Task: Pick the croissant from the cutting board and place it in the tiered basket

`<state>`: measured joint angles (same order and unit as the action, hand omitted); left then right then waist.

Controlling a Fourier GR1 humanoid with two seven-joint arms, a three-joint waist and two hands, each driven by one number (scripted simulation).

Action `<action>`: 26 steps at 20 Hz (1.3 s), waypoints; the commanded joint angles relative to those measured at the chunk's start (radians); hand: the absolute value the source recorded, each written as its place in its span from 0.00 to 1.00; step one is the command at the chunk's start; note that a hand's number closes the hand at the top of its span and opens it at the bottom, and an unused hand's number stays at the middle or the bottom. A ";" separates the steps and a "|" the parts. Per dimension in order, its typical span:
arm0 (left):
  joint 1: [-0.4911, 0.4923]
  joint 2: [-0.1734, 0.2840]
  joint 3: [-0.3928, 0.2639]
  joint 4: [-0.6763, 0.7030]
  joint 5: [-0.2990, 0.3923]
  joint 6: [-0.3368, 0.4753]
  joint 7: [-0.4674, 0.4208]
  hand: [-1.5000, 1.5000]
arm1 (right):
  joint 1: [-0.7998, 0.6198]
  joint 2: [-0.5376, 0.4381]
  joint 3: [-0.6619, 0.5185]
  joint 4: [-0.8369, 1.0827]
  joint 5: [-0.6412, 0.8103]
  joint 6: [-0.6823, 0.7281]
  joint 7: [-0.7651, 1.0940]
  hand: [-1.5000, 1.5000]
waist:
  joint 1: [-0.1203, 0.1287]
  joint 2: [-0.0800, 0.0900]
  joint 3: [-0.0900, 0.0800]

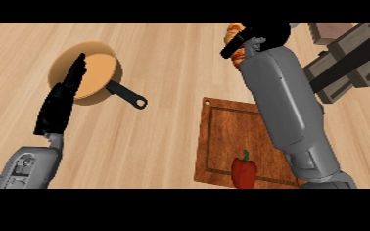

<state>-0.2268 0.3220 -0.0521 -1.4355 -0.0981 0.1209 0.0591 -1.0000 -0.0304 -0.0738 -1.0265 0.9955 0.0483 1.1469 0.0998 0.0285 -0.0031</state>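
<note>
The wooden counter is filling the view. Near its lower right the cutting board is lying flat, carrying a red pepper at its near edge. The tiered basket is showing partly at the right edge. A tan pan is sitting at the left, its black handle pointing toward the board. The right hand is curling round the croissant, off the board, beside the basket. The left hand is resting, fingers straight, over the pan.
</note>
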 commanded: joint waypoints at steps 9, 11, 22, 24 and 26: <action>0.001 -0.036 -0.029 -0.003 -0.025 0.022 0.008 0.50 | -0.422 -0.177 -0.072 0.199 0.389 -0.233 0.177 1.00 | 0.017 0.003 -0.002; -0.013 -0.028 -0.024 0.013 -0.024 0.013 0.000 0.50 | -0.506 -0.231 -0.092 0.257 0.423 -0.175 0.163 1.00 | 0.010 0.004 -0.003; -0.017 -0.006 0.010 0.034 -0.029 0.015 0.004 0.50 | -0.727 -0.298 -0.208 0.529 0.494 -0.128 0.138 1.00 | -0.025 -0.004 0.000; -0.007 -0.013 0.022 0.048 -0.003 0.001 -0.006 0.50 | -0.740 -0.311 -0.220 0.549 0.499 -0.176 0.098 1.00 | -0.029 -0.003 0.000; -0.012 -0.038 -0.004 0.023 -0.035 0.033 0.014 0.50 | -0.744 -0.333 -0.217 0.627 0.518 -0.119 0.061 1.00 | -0.033 -0.003 0.000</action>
<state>-0.2359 0.3070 -0.0460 -1.4180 -0.1144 0.1291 0.0715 -1.7069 -0.3443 -0.2725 -0.4836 1.4992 -0.0655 1.1231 0.0788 0.0250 -0.0034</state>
